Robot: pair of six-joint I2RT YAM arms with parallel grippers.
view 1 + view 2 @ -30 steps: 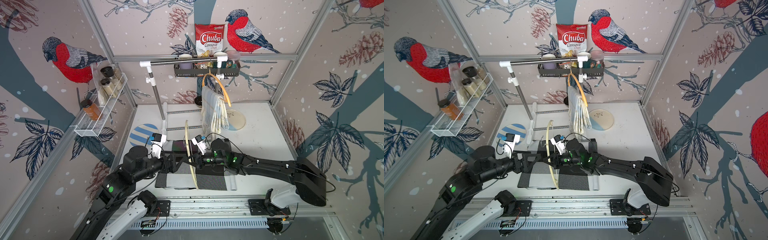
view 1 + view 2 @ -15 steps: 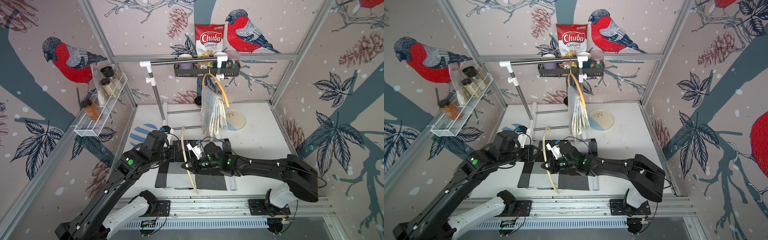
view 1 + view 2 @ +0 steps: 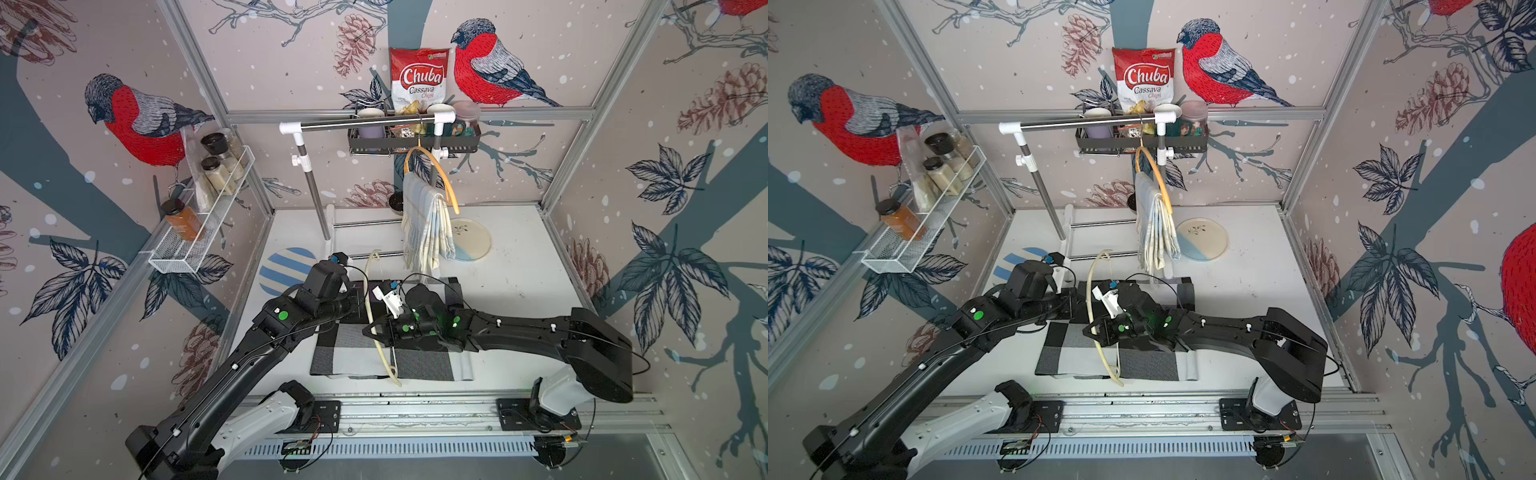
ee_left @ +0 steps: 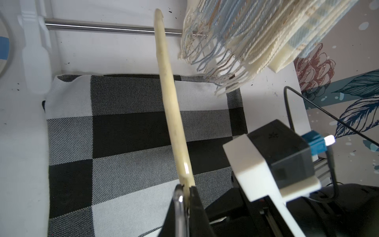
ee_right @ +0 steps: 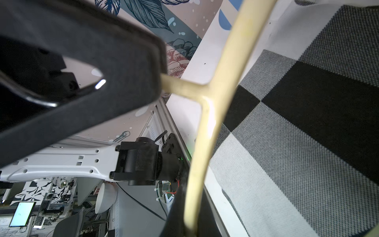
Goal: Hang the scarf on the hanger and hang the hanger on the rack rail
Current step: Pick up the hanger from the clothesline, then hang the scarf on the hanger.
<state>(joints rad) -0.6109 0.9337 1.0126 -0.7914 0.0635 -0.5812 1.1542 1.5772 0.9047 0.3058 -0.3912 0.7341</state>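
Note:
The scarf (image 3: 374, 353) (image 3: 1100, 361), checked in black, grey and white, lies flat on the table near the front rail. Above it the cream hanger (image 3: 367, 291) (image 3: 1089, 291) stands on edge, held by both arms. My right gripper (image 3: 376, 332) (image 3: 1096, 330) is shut on the hanger's lower part, which runs straight into its jaws in the right wrist view (image 5: 189, 225). My left gripper (image 3: 360, 298) (image 4: 185, 189) is shut on the hanger (image 4: 170, 102) from the left side. The scarf (image 4: 123, 133) (image 5: 297, 153) fills the ground under both wrists.
An orange hanger with a cream-and-blue scarf (image 3: 428, 224) hangs from the rail (image 3: 361, 124); its fringe (image 4: 235, 51) hangs just behind the cream hanger. A striped plate (image 3: 286, 268) and a pale plate (image 3: 473, 241) lie on the table. A wire shelf (image 3: 199, 224) lines the left wall.
My left arm has come down and swung in toward the hanger, and its jaws have closed on it. The right arm has lowered the hanger slightly, still gripping it.

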